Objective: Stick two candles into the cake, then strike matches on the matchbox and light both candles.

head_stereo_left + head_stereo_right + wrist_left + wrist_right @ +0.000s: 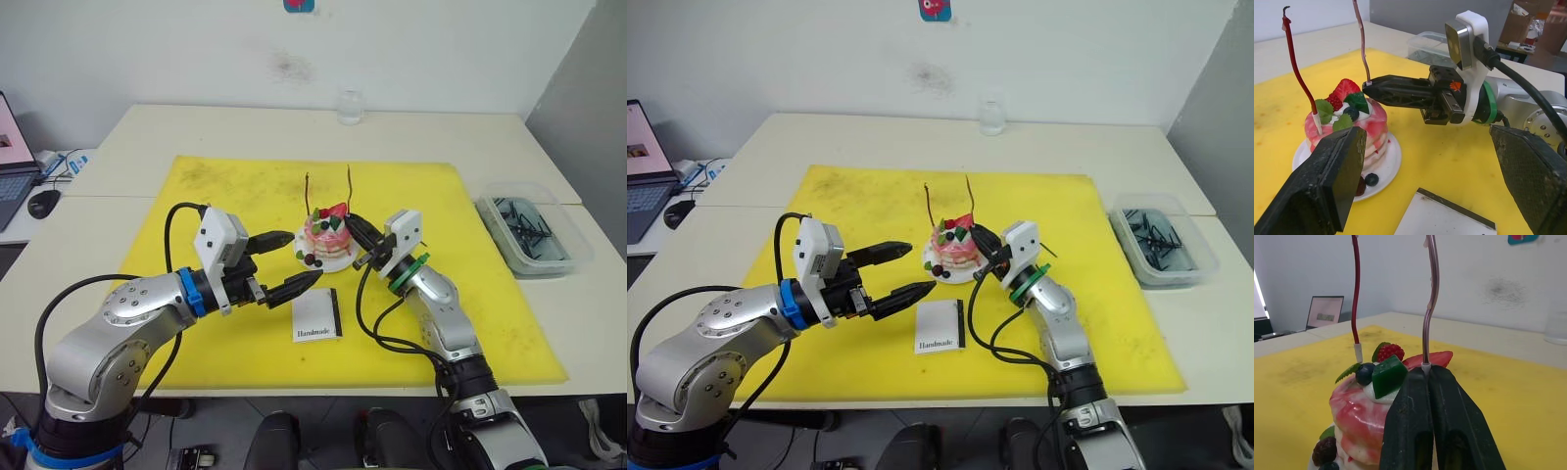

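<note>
so far, both candles stand up in the cake [327,238], which sits on its small white plate [342,262] in the middle of the frame, on the yellow mat [196,196]. one candle [308,195] is on the left side of the cake and the other candle [350,186] is on the right side. the right end effector [1428,377] is clenched, and its black tips pinch the pale bottom end of the right candle just where it goes into the top of the cake, next to the strawberry [1430,359]. the left end effector [289,262] is released, with its two fingers spread wide, and it hangs just left of the cake, touching nothing. the matchbox [317,317] lies flat on the mat a little below the cake, untouched. a clear tray [534,235] at the right edge of the frame has small dark sticks in it, which are likely the matches. no flame shows on either candle. so the sticking part looks almost done, once the right end effector lets go. picking a match, striking it on the box and lighting both candles is all left to do.
</note>
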Controlling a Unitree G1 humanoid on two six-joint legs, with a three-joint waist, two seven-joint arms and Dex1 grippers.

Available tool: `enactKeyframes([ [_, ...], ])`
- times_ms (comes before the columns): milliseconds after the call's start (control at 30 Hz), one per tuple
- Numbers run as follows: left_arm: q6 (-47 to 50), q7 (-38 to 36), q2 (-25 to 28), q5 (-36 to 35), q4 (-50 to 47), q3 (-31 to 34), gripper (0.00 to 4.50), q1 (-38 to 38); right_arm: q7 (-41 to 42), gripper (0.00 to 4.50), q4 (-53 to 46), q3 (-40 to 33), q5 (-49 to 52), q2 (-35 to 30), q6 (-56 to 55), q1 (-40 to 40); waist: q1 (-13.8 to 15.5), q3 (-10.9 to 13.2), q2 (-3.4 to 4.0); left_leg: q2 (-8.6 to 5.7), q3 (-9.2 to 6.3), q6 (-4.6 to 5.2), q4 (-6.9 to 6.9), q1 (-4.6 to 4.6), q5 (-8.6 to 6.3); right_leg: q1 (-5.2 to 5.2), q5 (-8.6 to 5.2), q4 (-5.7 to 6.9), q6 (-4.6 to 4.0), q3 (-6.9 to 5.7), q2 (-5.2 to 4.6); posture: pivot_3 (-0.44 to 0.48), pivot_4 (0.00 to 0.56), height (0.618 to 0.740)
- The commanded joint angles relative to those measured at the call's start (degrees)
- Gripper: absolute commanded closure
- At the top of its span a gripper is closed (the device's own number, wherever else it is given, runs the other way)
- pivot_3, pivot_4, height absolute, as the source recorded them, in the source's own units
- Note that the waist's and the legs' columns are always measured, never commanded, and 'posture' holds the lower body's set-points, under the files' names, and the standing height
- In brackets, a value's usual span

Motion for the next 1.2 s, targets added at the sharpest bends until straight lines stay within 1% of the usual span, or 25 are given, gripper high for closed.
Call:
enactKeyframes([
  [33, -0.52, -0.10, -0.03, -1.17, -1.48, 0.52, 0.00, -0.90, -0.51, 4.44, 1.88, 0.24, -0.94, 0.24, -1.58, -0.28, 0.00, 0.00, 0.00, 0.00, 0.00, 0.00, 0.00, 0.00, 0.00, 0.00, 0.00, 0.00, 0.00, 0.00, 0.00, 0.000, 0.150, 0.740],
  [200, -0.57, -0.19, -0.01, -1.05, -1.42, 0.39, 0.00, -1.00, -0.35, 4.44, 3.62, 0.64, -1.24, 0.21, -1.20, 0.20, -0.01, 0.00, 0.00, 0.00, 0.00, 0.00, 0.00, 0.04, 0.00, 0.03, 0.01, 0.01, 0.00, 0.01, 0.00, 0.000, 0.150, 0.740],
  [400, -1.05, -0.51, -0.09, -0.49, -1.45, -0.12, 0.00, -0.61, -1.02, 4.44, 1.62, -0.31, -0.30, 0.05, -0.85, 0.67, -0.01, 0.00, 0.00, 0.01, -0.01, 0.00, 0.00, 0.05, 0.00, 0.03, 0.01, 0.02, -0.01, 0.00, 0.00, 0.000, 0.150, 0.740],
  [433, -1.07, -0.57, -0.07, -0.45, -1.45, -0.20, 0.00, -0.60, -0.89, 4.01, 0.57, -0.46, 0.29, 0.06, -0.35, 0.73, -0.01, 0.00, 0.00, 0.01, -0.01, 0.00, 0.00, 0.05, 0.00, 0.03, 0.01, 0.02, -0.01, 0.00, 0.00, 0.000, 0.150, 0.740],
  [533, -1.50, -0.87, 0.17, 0.07, -1.26, -0.62, 0.00, -0.72, -1.47, 3.16, -1.84, -0.86, 0.92, 0.15, 0.08, 0.60, -0.02, 0.00, 0.00, 0.00, 0.00, 0.00, 0.00, 0.03, 0.00, 0.03, 0.01, 0.02, 0.00, 0.01, 0.00, 0.000, 0.150, 0.740],
  [567, -1.75, -1.23, 0.40, 0.40, -1.24, -0.93, 0.00, -0.80, -1.78, 2.72, -2.43, -0.91, 0.84, 0.17, -0.16, 0.53, -0.02, 0.00, 0.00, 0.00, 0.01, 0.00, 0.00, 0.04, 0.00, 0.03, 0.01, 0.02, 0.00, 0.02, 0.00, 0.000, 0.150, 0.740],
  [700, -2.09, -1.36, 0.13, 0.84, -0.93, -1.48, 0.00, -1.52, -1.00, 1.26, -5.31, -0.45, 1.78, -0.15, 0.95, 0.60, -0.02, 0.00, 0.00, 0.01, -0.01, 0.00, -0.01, 0.03, 0.00, 0.01, 0.00, 0.01, 0.00, 0.00, 0.00, 0.000, 0.150, 0.740],
  [933, -2.27, -1.37, 0.41, 2.34, 0.02, -2.17, 0.00, -1.51, -1.10, 1.26, -12.15, -0.97, 2.52, -2.27, 4.67, 1.73, -0.01, 0.00, 0.00, -0.01, 0.01, 0.00, -0.02, 0.01, 0.00, 0.00, 0.00, -0.01, 0.00, 0.01, -0.01, 0.000, 0.150, 0.740],
  [1000, -1.16, -1.19, 1.21, 2.40, 0.31, -1.78, 0.00, -1.21, -0.86, 1.26, -14.78, -1.29, 2.87, -3.64, 6.19, 2.56, -0.01, 0.00, 0.00, -0.01, 0.01, 0.00, -0.02, 0.01, 0.00, 0.00, 0.00, -0.01, 0.00, 0.01, -0.02, 0.000, 0.150, 0.740],
  [1100, 1.99, -1.32, 2.84, 0.07, 1.00, 0.96, 0.00, 0.09, 0.16, 1.26, -20.36, -1.61, 3.55, -6.88, 9.22, 4.87, 0.01, 0.00, 0.00, 0.00, -0.01, 0.00, -0.03, 0.01, 0.00, 0.00, -0.01, -0.02, 0.00, -0.01, -0.02, 0.000, 0.150, 0.740],
  [1200, 8.98, -2.70, 6.08, -6.65, 2.57, 6.16, 0.00, 3.51, 2.46, 1.26, -26.01, -1.72, 3.67, -12.41, 12.41, 8.11, -0.01, 0.00, 0.00, 0.01, 0.02, 0.00, -0.05, 0.00, 0.00, -0.01, -0.02, -0.04, -0.01, 0.00, -0.03, 0.000, 0.150, 0.740],
])
